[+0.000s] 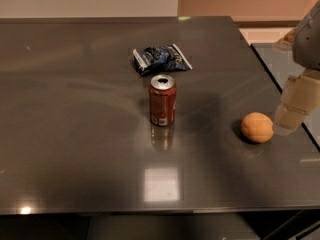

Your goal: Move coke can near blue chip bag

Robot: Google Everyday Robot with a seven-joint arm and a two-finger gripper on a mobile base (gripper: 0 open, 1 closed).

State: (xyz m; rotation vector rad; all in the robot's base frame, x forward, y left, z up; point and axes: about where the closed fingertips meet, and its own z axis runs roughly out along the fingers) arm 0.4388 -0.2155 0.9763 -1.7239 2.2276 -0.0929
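I am looking down on a dark, glossy worktop [70, 134]. The coke can [162, 100] is standing upright near its middle, silver top facing up with the opening showing, and it is casting a faint reflection on the surface in front of it. Nothing is touching the can. The blue chip bag [161, 58] is lying flat and crumpled just behind the can, farther from the camera. The two are near each other, with a narrow strip of bare worktop showing between them.

Over at the right edge, the gripper [289, 120] is hanging over the worktop, a pale blocky shape coming down from the grey arm [310, 39] at the upper right corner. It appears just beside an orange [257, 127], on the orange's right, and I cannot tell whether the two are touching. It is well apart from the can and is carrying nothing that I can see. I cannot tell how far open the gripper is from this angle.

A square patch of light [161, 184] is glaring off the worktop nearer the camera, in front of the can.
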